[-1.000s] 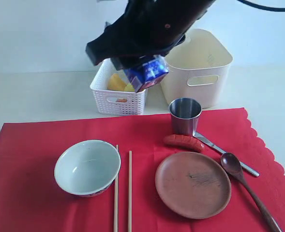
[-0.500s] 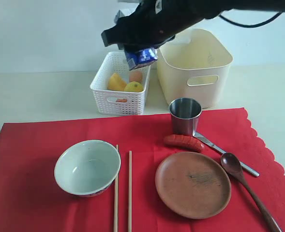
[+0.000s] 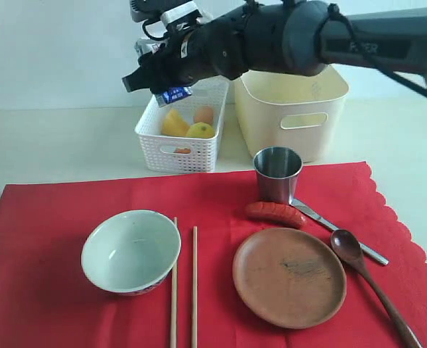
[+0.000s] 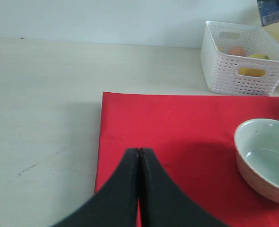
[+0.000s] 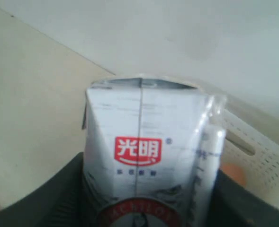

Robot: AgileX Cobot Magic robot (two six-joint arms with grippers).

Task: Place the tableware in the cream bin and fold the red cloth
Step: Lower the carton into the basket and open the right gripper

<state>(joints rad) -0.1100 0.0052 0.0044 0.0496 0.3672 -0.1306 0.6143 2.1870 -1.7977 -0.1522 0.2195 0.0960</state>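
Overhead, right gripper (image 3: 164, 78) clamps a blue-white carton (image 5: 144, 151) above the white basket (image 3: 177, 151); left gripper (image 4: 139, 158) pinched closed.

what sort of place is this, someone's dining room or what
Most likely a robot test bench staged as a dining table, not a home: a bowl, plate and cup laid on a red cloth, a bare wall behind, and a black robot arm holding a carton near a white basket.
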